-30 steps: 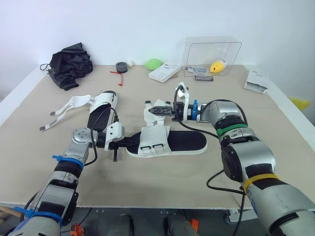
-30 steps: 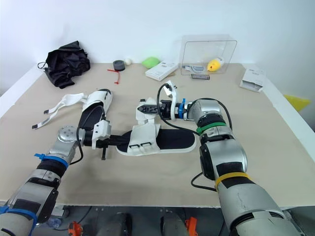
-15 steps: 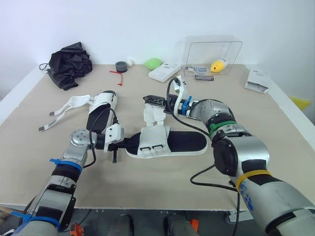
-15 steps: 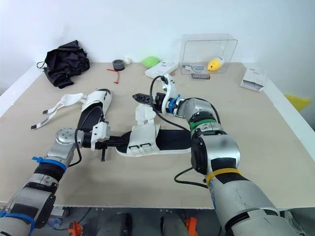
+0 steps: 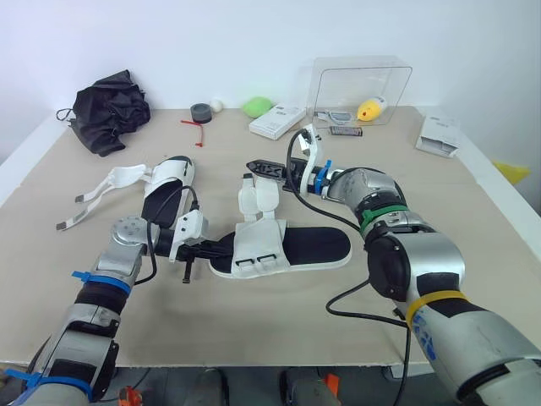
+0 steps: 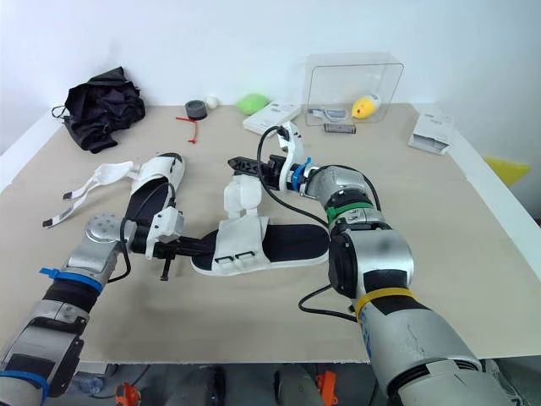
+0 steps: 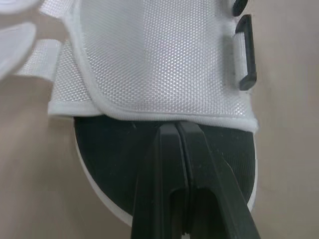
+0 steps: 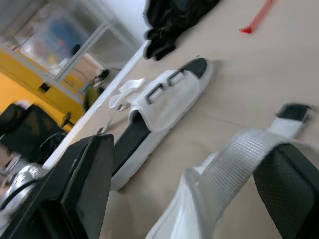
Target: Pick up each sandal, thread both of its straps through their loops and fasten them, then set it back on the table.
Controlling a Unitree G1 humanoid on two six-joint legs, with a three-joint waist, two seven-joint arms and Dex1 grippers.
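- The table (image 5: 473,254) carries one black cloth (image 5: 106,106), one clear box (image 5: 363,80) and two white boxes (image 5: 277,121) along its far side. They lie as they did a second ago; only the camera has shifted a little.
- There are two sandals. The near sandal (image 5: 313,245) lies flat at mid-table between the arms, in the same place as before. The far sandal (image 5: 165,182) lies to its left, with two loose bands trailing on the table further left.
- There are two grippers. The right gripper (image 5: 262,167) has its fingers spread wide. A second ago it was lower, in among the near sandal's straps; now it sits just above their tips.
- In the right wrist view, one strap runs up against one finger (image 8: 294,189), with nothing pinched.
- The left gripper (image 7: 175,130) has its fingers pressed together, flat on the near sandal's black insole at the end by the white upper, unchanged from before.
- Two straps (image 5: 258,196) of the near sandal stand upright and unthreaded.
- Two loops (image 5: 262,260) sit side by side on its upper.
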